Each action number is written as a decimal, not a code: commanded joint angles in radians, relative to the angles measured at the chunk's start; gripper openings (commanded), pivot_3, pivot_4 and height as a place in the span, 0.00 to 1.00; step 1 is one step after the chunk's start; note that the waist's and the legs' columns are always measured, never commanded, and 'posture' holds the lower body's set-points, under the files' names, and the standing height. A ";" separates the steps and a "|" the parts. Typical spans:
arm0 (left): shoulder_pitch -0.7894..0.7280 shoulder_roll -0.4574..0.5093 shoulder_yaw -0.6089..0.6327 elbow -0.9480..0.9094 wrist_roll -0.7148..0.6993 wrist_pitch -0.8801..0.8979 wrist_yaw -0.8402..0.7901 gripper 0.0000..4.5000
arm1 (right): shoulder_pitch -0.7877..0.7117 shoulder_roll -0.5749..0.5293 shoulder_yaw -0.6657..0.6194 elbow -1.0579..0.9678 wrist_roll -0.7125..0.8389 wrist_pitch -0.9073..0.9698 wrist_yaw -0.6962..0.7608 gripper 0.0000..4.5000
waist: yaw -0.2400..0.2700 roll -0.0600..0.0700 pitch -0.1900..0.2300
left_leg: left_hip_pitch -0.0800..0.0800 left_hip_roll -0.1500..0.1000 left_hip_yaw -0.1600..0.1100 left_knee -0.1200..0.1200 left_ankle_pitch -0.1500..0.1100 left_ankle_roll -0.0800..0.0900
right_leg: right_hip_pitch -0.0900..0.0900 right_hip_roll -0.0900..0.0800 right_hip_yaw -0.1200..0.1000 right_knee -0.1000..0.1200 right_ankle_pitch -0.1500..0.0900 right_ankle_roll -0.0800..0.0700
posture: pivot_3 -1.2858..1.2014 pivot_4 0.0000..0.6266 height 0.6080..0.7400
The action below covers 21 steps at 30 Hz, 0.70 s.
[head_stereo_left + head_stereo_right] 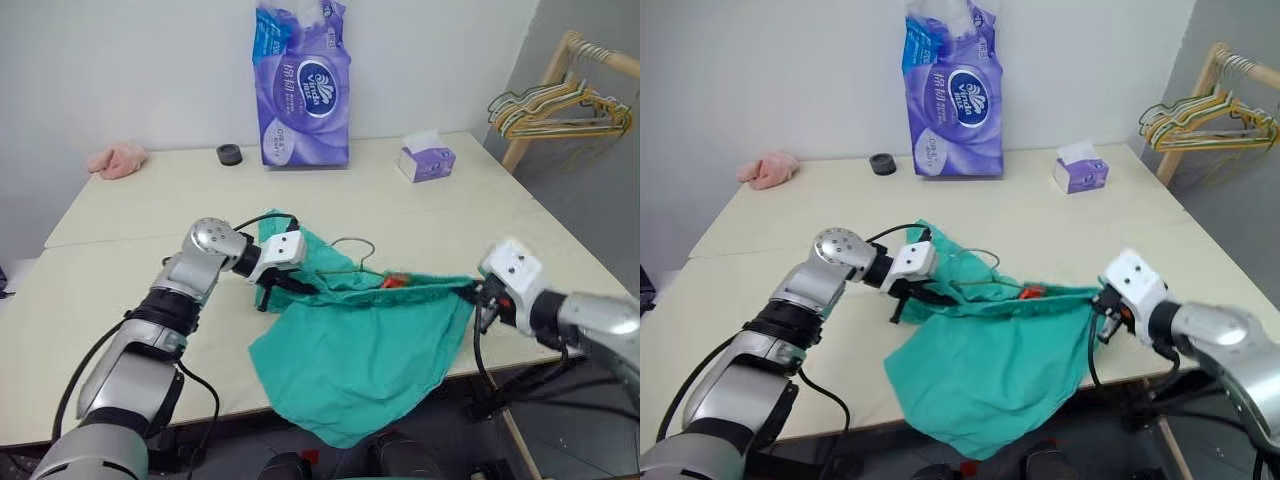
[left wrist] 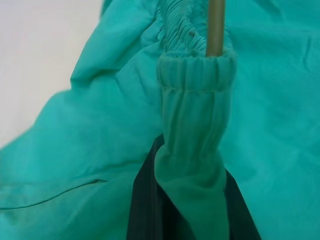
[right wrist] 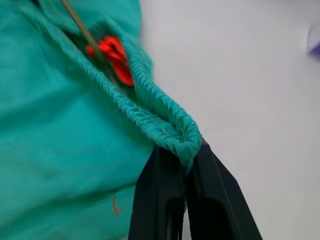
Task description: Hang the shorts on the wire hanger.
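Note:
The teal-green shorts [image 1: 360, 350] hang stretched between my two grippers at the table's front edge, their legs drooping below the edge. My left gripper [image 1: 278, 288] is shut on the left end of the gathered waistband [image 2: 192, 125]. My right gripper [image 1: 482, 298] is shut on the right end of the waistband [image 3: 175, 131]. The wire hanger [image 1: 352, 262] lies inside the waistband, its curled hook poking up above the cloth and its wire [image 2: 215, 27] running into the gathered band. A red-orange cord or tag of the shorts shows in the waistband opening near my right gripper.
A purple tissue pack [image 1: 303, 85] stands at the table's back, with a small black roll [image 1: 229, 154] and a pink fluffy cloth [image 1: 117, 160] to its left. A small purple tissue box [image 1: 427, 158] sits back right. A wooden rack with bunched hangers [image 1: 560, 105] stands beyond the table's right side.

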 commanded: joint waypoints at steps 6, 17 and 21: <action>-0.010 -0.014 0.030 -0.071 0.023 0.006 0.090 0.00 | -0.209 -0.037 0.182 0.000 -0.052 -0.044 0.088 0.00 | -0.001 0.000 0.000 | -0.001 0.000 0.000 -0.001 0.000 0.000 | 0.000 -0.001 0.000 -0.002 0.003 -0.005 | 0.43 0.06 1.00; 0.033 -0.026 0.031 -0.130 0.015 0.035 0.143 0.00 | -0.212 -0.145 0.197 -0.004 -0.120 -0.114 0.203 0.46 | 0.002 0.000 0.000 | -0.001 0.000 -0.001 0.000 0.000 0.000 | 0.000 -0.002 -0.002 -0.003 0.003 -0.005 | 0.43 0.06 1.00; 0.049 -0.026 0.027 -0.156 0.009 0.047 0.137 0.00 | -0.169 -0.220 0.131 0.004 -0.119 -0.128 0.256 0.77 | 0.005 0.000 0.000 | -0.001 -0.001 -0.001 0.000 0.000 0.000 | 0.000 -0.003 -0.002 -0.003 0.003 -0.005 | 0.43 0.06 1.00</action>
